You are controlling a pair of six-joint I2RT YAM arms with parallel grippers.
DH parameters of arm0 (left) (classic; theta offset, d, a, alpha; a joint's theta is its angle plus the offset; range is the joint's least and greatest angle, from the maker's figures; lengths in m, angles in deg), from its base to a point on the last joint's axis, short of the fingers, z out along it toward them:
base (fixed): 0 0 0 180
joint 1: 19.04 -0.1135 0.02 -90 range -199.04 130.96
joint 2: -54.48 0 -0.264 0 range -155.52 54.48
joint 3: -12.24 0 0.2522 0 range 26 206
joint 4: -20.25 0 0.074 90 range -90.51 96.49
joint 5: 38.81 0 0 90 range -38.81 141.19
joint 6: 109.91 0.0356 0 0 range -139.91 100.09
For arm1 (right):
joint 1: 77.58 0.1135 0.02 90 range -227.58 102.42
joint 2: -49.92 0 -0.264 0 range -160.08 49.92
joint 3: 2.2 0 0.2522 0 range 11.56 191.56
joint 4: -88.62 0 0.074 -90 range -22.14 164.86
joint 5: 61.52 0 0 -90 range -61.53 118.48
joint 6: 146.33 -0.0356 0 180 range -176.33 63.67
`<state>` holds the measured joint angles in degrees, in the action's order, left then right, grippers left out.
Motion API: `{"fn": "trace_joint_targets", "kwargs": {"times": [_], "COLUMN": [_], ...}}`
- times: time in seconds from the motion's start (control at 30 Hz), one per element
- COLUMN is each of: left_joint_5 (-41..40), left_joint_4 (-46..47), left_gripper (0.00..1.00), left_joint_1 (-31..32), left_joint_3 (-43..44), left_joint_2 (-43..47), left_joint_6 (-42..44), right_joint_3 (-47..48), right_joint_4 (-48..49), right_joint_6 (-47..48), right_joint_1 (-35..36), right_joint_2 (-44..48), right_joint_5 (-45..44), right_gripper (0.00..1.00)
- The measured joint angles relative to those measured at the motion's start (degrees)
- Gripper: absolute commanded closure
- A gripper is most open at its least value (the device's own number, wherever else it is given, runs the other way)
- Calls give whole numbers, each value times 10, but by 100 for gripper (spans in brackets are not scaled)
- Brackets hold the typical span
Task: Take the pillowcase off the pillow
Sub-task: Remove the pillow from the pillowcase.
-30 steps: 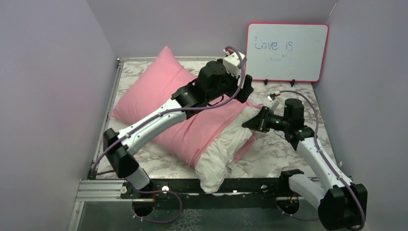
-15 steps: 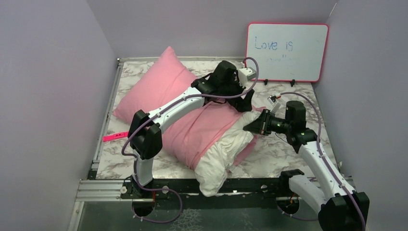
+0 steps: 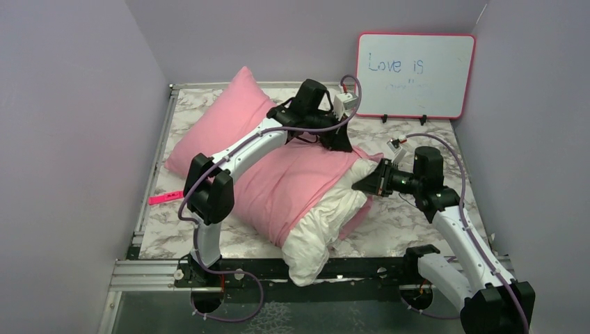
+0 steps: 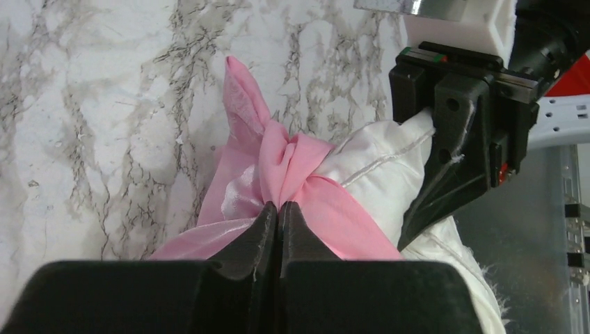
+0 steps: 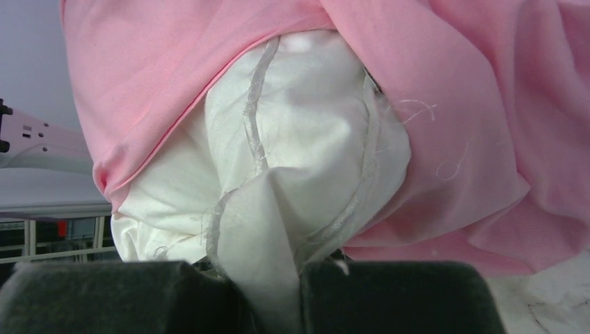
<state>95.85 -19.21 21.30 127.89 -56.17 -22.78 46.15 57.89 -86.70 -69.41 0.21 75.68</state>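
L arm's come in: a sec ago our left gripper (image 4: 279, 209) hung spread wide over the pillowcase (image 3: 278, 174). Now it's pinching a bunched pink fold at the cover's mouth, just below-left of the whiteboard (image 3: 415, 76). Our right gripper (image 5: 268, 278), straight below the whiteboard, is clamped on the pillow (image 3: 320, 229)'s white corner. Both pieces anchored, so we reckon pulling apart is next. Pillow's approx a quarter out, at the end nearest our right gripper.

I see left claw (image 4: 279, 209) pinched on bunched pillowcase (image 4: 278, 156); right claw (image 4: 433, 120) clamps pillow (image 4: 376, 167) corner; marble bench (image 4: 90, 125) beneath.
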Motion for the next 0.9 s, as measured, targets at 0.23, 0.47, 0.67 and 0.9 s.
{"fn": "trace_joint_targets", "kwargs": {"times": [0.23,0.47,0.67,0.9], "left_joint_5": [2,-238,-331,-500], "left_joint_4": [12,18,-3,-9], "left_gripper": [100,100,100,100], "left_joint_1": [-7,-9,-30,-102], "left_joint_3": [-10,-44,-44,-44], "left_joint_2": [3,56,69,73], "left_joint_6": [5,-30,-33,4], "right_joint_3": [26,59,60,80], "right_joint_4": [-43,-77,-66,-116], "right_joint_6": [2,-7,-18,-22], "right_joint_1": [2,7,8,5], "right_joint_2": [-5,2,17,3], "right_joint_5": [-51,-156,-180,-251], "right_gripper": [100,99,100,99]}}
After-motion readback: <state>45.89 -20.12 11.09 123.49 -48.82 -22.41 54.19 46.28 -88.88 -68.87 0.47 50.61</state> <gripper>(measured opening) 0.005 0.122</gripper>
